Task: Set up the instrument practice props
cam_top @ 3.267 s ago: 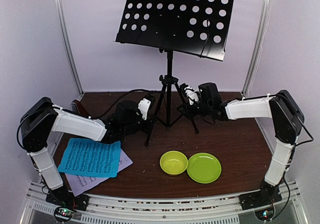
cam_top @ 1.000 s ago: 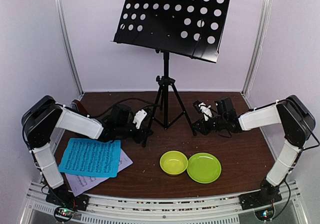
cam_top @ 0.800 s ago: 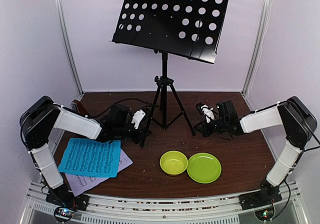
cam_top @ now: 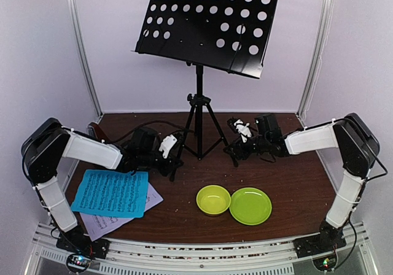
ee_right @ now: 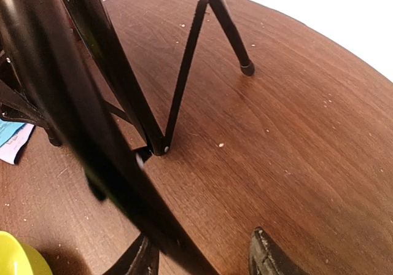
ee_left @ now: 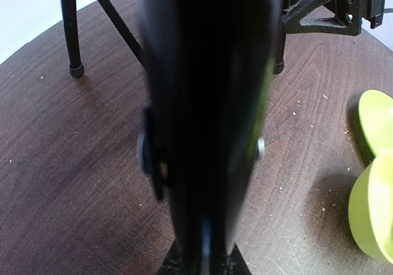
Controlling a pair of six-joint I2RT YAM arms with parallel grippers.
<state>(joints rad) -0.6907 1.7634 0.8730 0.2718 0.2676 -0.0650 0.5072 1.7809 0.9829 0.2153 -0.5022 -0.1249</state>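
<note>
The black music stand (cam_top: 198, 112) stands at mid-table, its perforated desk (cam_top: 206, 23) high above. My left gripper (cam_top: 174, 159) is shut on the stand's left leg, which fills the left wrist view (ee_left: 202, 103). My right gripper (cam_top: 235, 146) is open at the right leg (ee_right: 92, 140), which runs slantwise between its fingers (ee_right: 265, 258). The blue sheet (cam_top: 110, 192) lies on the lilac-white sheet (cam_top: 98, 224) at the front left. A brown object (cam_top: 94, 130), probably the metronome, is mostly hidden behind my left arm.
A yellow-green bowl (cam_top: 213, 199) and a green plate (cam_top: 250, 205) sit side by side at the front centre; the bowl also shows in the left wrist view (ee_left: 373, 183). White walls and metal posts close in the back and sides.
My right gripper has moved left, up to the stand's right leg. The stand has shifted slightly left with my left gripper still on its leg.
</note>
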